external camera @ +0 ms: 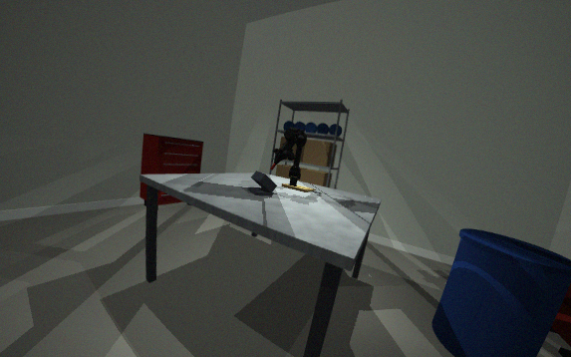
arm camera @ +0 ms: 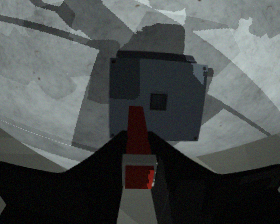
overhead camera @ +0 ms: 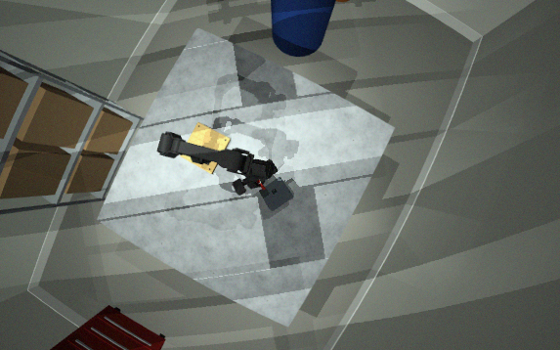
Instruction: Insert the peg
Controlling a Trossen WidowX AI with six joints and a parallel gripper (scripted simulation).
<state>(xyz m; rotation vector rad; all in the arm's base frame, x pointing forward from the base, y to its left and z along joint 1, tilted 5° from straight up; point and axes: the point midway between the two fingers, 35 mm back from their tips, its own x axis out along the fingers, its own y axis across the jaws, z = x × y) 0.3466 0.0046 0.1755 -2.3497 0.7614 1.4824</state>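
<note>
The red peg (overhead camera: 261, 185) (external camera: 273, 167) (arm camera: 136, 125) is held between the fingers of my gripper (arm camera: 136, 137), which is shut on it. It looks square in section. In the exterior view the peg slants down toward the dark grey sloped panel (overhead camera: 283, 196) (external camera: 263, 181) (arm camera: 183, 122), with its lower end a little off the face. The panel's square hole (overhead camera: 274, 191) (arm camera: 158, 102) shows in the wrist view, just right of the peg's far end and slightly above it. The sides of peg and hole look roughly parallel. The hole's depth is dark.
The arm reaches from its yellow base plate (overhead camera: 206, 137) (external camera: 297, 187) on the grey table (overhead camera: 213, 244) (external camera: 297, 219). Off the table are a shelf rack (overhead camera: 32, 105) (external camera: 313, 106), a blue barrel (overhead camera: 301, 26) (external camera: 506, 299) and a red cabinet (overhead camera: 115, 334) (external camera: 152, 155).
</note>
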